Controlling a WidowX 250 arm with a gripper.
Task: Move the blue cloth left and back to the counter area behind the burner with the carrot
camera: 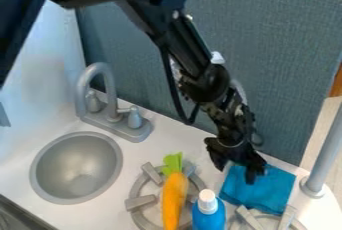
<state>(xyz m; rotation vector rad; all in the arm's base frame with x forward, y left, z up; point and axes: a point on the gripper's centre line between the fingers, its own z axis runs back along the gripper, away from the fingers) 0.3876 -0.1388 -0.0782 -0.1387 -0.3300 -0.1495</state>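
Black arm (184, 41) nearest camera, slanting down rightward. Left of carrot (175, 196): smooth, round grey sink (77, 168). Carrot tapered, green-topped, lower end cut off. Beside it, right: rounded blue bottle (208, 216), base cut off. Farther right: gripper (236, 172) pointing down, fingers apart, at creased blue cloth (274, 190); contact unclear.

The cloth (268, 194) looks matt, the sink (75, 168) metallic.

The light was bright and soft on the white desk (190, 141), and a faint glare lay inside the sink (50, 171). The robot arm (187, 44) looked very dark, with small shiny spots.
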